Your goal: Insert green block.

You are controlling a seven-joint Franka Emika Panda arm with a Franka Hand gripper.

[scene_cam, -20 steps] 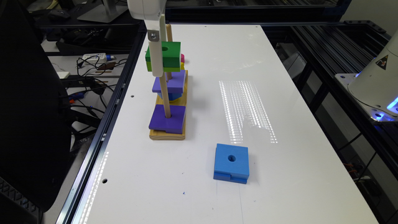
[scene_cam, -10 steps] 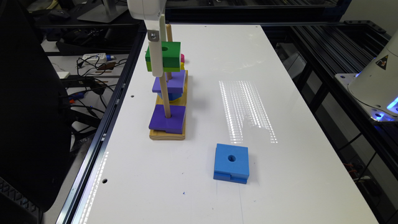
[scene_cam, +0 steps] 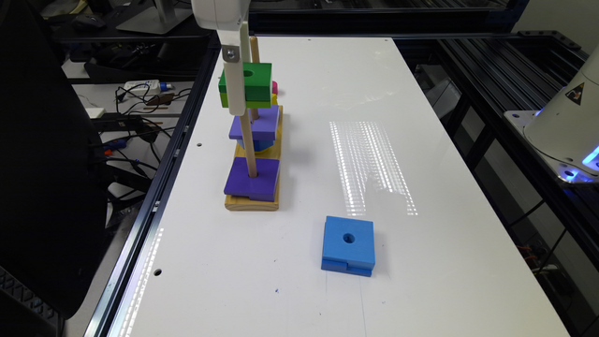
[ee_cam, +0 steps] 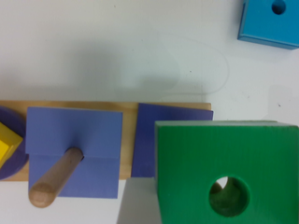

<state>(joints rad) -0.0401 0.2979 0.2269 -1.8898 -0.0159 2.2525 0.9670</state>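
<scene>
Holding green block (scene_cam: 252,82) aloft above wooden peg base (scene_cam: 252,202), gripper (scene_cam: 236,100) fingers clamped on block sides; peg tip visible through block hole. No legible writing. Blue block (scene_cam: 348,243) apart on table (scene_cam: 421,281).

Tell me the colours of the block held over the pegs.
Dark green over lime: green block, clearest in the exterior view.

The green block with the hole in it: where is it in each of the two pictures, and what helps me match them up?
Exterior view: the green block hangs high under the white gripper, above the wooden base and its pegs.
Wrist view: the green block is seen large from above, its round hole over a peg tip.
Shared landmark: the blue block, lying alone on the white table.
</scene>
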